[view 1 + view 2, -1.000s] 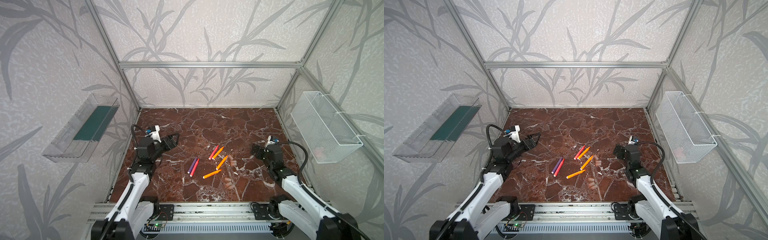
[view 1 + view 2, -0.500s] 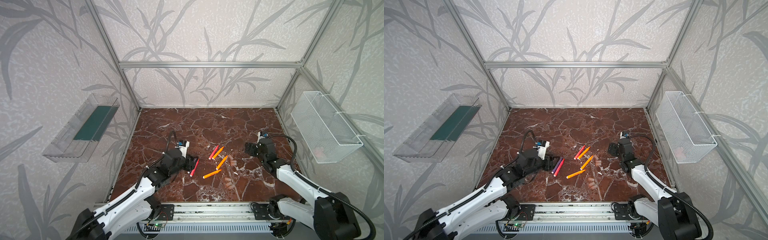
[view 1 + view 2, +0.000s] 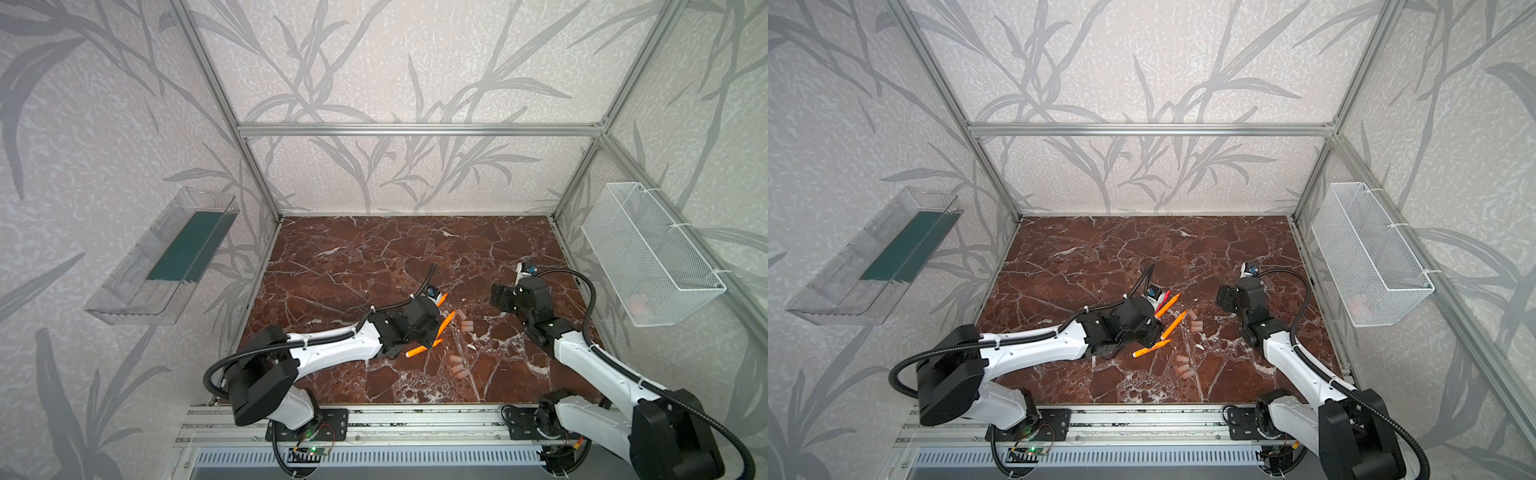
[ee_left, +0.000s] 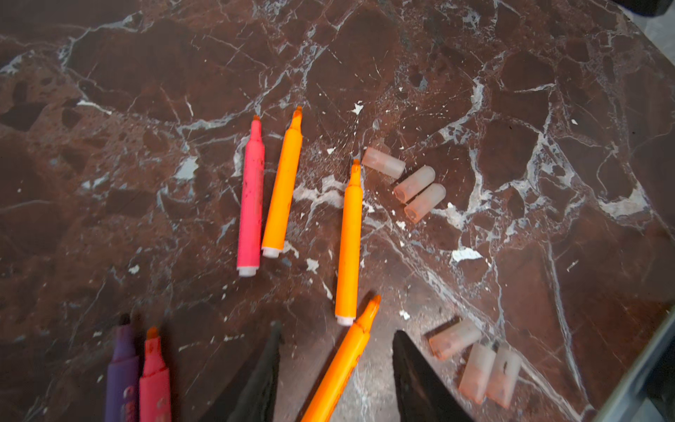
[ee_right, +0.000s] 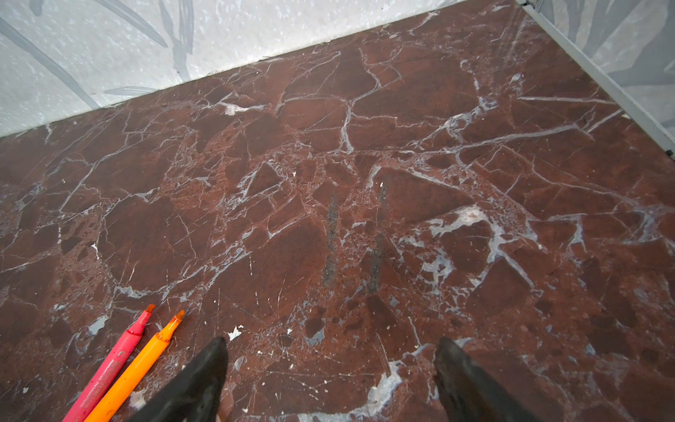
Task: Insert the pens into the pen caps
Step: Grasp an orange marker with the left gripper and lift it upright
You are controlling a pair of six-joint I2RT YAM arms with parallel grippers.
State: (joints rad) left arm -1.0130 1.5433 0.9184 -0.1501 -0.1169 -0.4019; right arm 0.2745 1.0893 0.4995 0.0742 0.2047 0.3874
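Marble table (image 3: 374, 257): carries every task item; no pen capped, so all six insertions look still to do
Wire basket (image 3: 648, 257), right wall: a faint pale shape at the bottom, not identifiable
Clear tray (image 3: 137, 291), left wall: green insert (image 3: 187, 245), nothing else seen
Left gripper (image 4: 338, 329): jaws apart, hovering above one orange pen (image 4: 339, 369), not pinching it
Right gripper (image 5: 331, 343): spread wide, empty, over bare marble
Pens (image 4: 251, 197), six: loose at mid-table
Pen caps (image 4: 414, 188), six: two clusters of three beside the pens, all empty

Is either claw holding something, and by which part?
Nothing yet. The left gripper hovers above an orange marker pen, jaws not touching; right gripper open, empty.
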